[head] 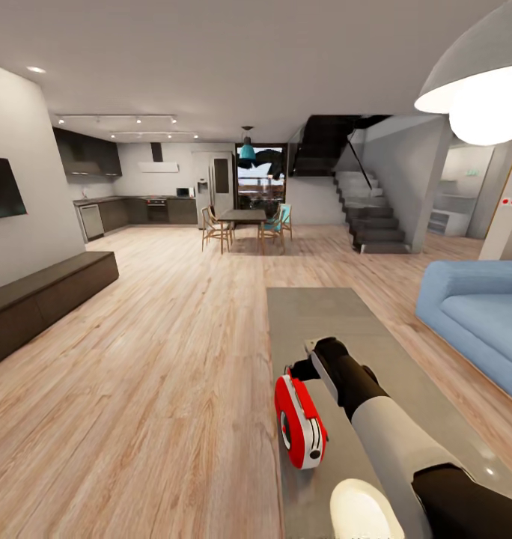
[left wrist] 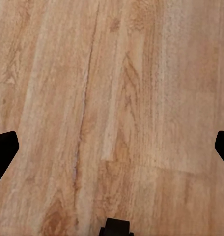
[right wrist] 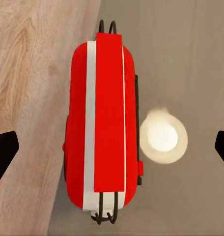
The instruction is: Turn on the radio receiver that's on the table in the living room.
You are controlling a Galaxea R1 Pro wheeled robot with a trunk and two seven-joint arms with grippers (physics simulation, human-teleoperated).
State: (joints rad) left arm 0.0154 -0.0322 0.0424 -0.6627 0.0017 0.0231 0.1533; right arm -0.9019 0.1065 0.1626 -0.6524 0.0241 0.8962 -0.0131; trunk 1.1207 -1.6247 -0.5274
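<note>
While hovering above radio receiver, right gripper — spread wide, touching nothing.

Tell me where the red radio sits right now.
In the head view, the red radio stands near the grey coffee table's left edge, just left of the right gripper.

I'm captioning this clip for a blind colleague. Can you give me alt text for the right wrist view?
Seen from above, the red radio receiver with white trim stands on the grey table at its edge, wood floor beside it. A lamp reflection glows on the tabletop next to it.
</note>
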